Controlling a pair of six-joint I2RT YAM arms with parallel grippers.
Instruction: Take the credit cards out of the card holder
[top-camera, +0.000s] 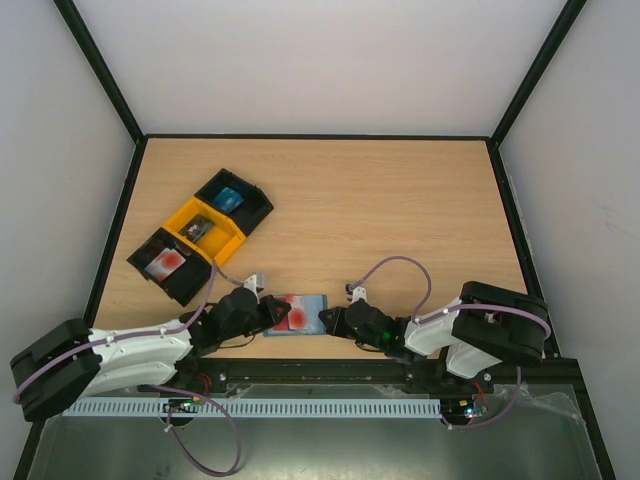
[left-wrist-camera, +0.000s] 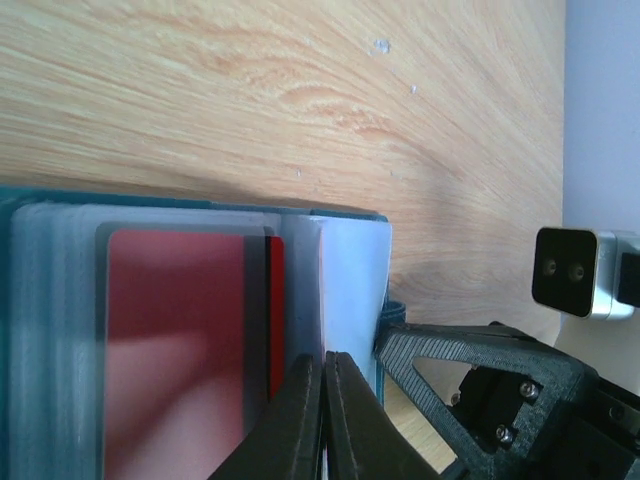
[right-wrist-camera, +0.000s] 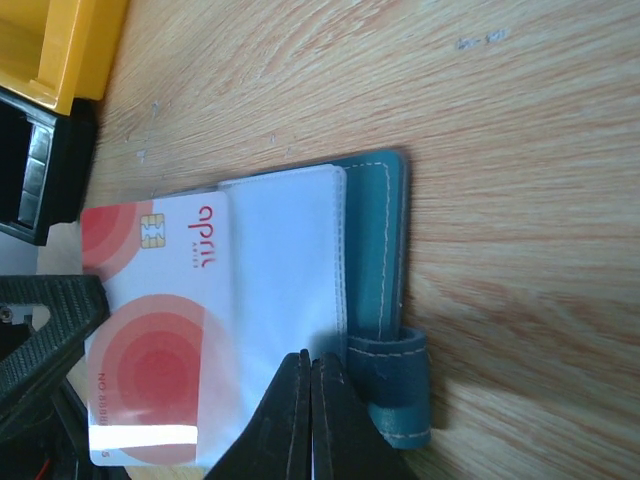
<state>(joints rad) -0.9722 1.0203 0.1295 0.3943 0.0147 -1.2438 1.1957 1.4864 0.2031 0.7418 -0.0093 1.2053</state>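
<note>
The blue-grey card holder (top-camera: 318, 303) lies open near the table's front edge, between my two grippers. A white card with red circles (right-wrist-camera: 165, 300) sticks out of its left side; another card shows red in the left wrist view (left-wrist-camera: 180, 330), behind a clear sleeve. The holder's stitched edge and side tab (right-wrist-camera: 392, 385) are on the right. My left gripper (top-camera: 268, 314) (left-wrist-camera: 325, 375) is shut, its tips at the white card's edge. My right gripper (top-camera: 324, 320) (right-wrist-camera: 310, 375) is shut, its tips on the white inner panel beside the tab. No dark grey card shows in the holder.
Three joined trays stand at the back left: a black one (top-camera: 262, 208) holding a blue item, a yellow one (top-camera: 182, 215) holding a dark item, and a black one (top-camera: 143, 255) holding a white and red card. Black frame rails border the table.
</note>
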